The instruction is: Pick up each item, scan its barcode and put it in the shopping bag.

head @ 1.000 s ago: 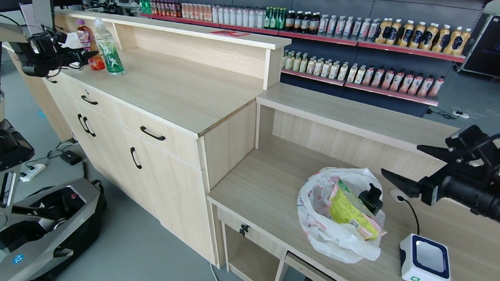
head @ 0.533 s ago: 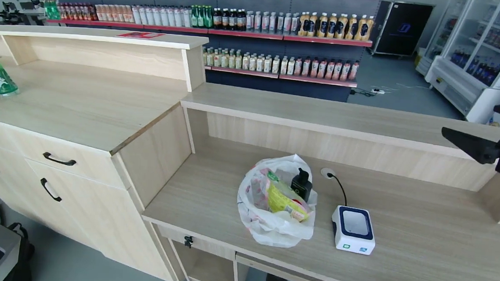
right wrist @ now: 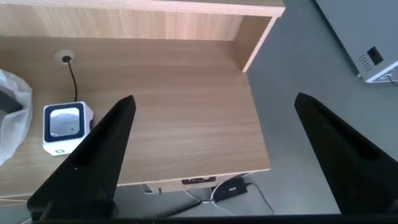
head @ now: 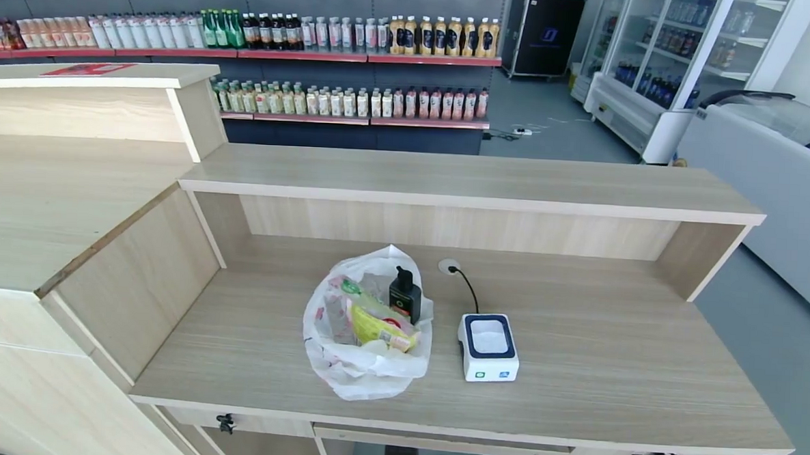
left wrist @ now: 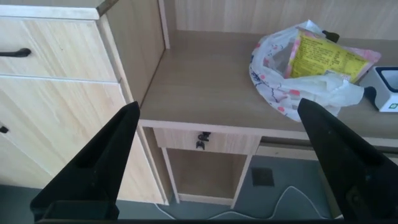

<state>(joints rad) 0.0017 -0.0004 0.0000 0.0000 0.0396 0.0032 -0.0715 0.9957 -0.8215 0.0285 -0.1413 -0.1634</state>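
Head view: shopping bag (head: 352,377) holds yellow packet (head: 377,325), print unreadable.

Bright, even light; bowed edges.

left gripper (left wrist: 217,106): two matte black fingers (left wrist: 93,168), broad wedges tapering to narrow tips
right gripper (right wrist: 214,98): matching plain black wedge fingers (right wrist: 87,168)

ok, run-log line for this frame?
left gripper: open, empty | right gripper: open, empty | shopping bag: on counter, holds yellow packet and black bottle | scanner: right of shopping bag
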